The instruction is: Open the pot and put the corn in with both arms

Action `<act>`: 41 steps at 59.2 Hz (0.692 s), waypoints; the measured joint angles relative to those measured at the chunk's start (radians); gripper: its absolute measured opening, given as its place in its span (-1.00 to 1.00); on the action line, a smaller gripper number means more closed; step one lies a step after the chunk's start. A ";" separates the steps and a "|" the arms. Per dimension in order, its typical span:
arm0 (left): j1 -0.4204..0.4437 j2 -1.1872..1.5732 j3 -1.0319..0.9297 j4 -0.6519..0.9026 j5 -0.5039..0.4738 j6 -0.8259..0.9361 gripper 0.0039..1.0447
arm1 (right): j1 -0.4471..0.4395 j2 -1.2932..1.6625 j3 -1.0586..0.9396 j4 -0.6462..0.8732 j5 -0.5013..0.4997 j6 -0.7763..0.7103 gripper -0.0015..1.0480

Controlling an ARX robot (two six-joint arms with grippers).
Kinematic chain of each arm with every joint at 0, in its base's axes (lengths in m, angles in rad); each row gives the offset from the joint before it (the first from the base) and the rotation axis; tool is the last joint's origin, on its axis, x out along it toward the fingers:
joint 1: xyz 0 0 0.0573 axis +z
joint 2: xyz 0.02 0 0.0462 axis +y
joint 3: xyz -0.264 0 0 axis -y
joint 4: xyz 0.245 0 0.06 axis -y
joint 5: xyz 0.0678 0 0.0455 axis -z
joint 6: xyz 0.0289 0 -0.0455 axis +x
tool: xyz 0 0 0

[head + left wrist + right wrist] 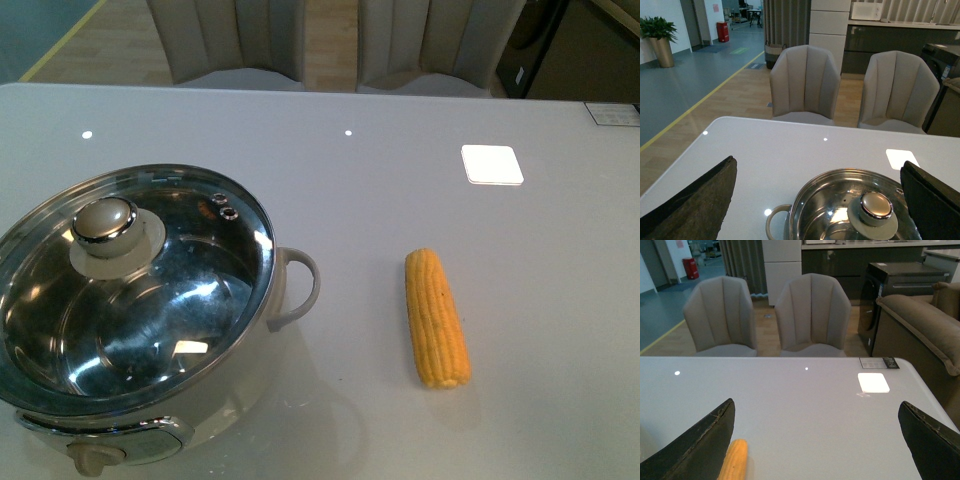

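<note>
The left claw (818, 161) hangs wide open and empty over the counter (765, 145), with the pot (807, 192) framed between its two dark fingers (695, 200). The right claw (817, 402) is spread just as wide and grips nothing. The tip of the corn (735, 460) shows just beside one of its fingers (695, 445).

Only the wrist cameras catch the claws; the front view shows neither arm. The front view alone shows the two task items together. The pot (250, 390) sits at 8 o'clock in the frame. The corn (437, 318) is at 3 o'clock from it, well apart, lying flat on the bare counter (400, 180).

The pot is cream-bodied and closed by a glass lid (150, 290) with a steel rim and a rounded knob (105, 222). The shiny interior shows through the glass. A cream loop handle (298, 285) points towards the corn, and a dial (95, 458) sits on the chrome front panel.

The cob is yellow-orange with neat kernel rows, its tapered end pointing to 12 o'clock. Two grey chairs (805, 82) stand beyond the counter's far edge.
</note>
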 joint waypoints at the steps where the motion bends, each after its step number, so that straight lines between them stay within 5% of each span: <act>1: 0.000 0.000 0.000 0.000 0.000 0.000 0.87 | 0.000 0.000 0.000 0.000 0.000 0.000 0.83; 41: 0.000 0.000 0.000 0.000 0.000 0.000 0.87 | 0.000 0.000 0.000 0.000 0.000 0.000 0.83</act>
